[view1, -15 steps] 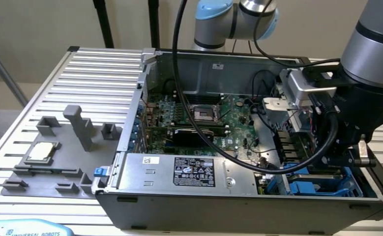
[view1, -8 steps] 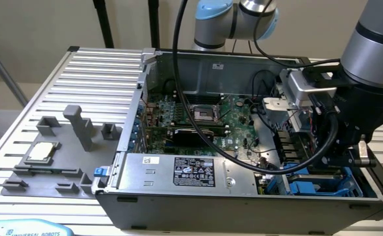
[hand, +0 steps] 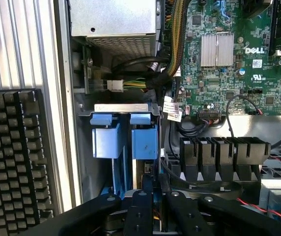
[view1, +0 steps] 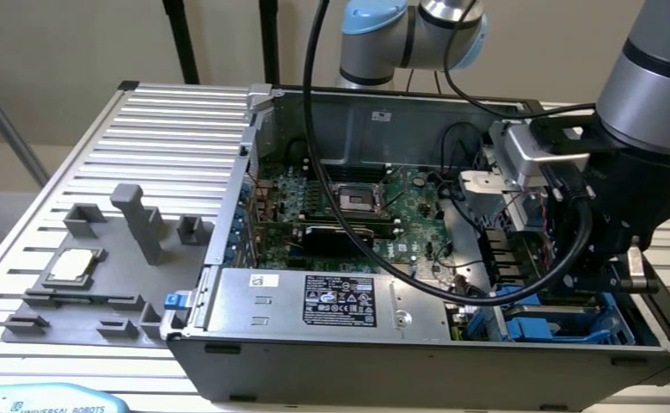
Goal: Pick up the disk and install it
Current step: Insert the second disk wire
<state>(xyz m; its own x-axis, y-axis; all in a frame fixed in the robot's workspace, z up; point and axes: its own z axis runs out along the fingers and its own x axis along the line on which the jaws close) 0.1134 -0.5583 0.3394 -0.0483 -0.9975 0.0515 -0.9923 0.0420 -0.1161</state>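
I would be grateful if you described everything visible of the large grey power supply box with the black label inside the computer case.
The large grey power supply box is smooth sheet metal. It lies flat inside the open grey computer case, along the wall nearest the exterior view's camera. Its top carries a black printed label and a small white sticker. The wrist view shows its perforated end face, with bundled yellow and black cables running beside it.
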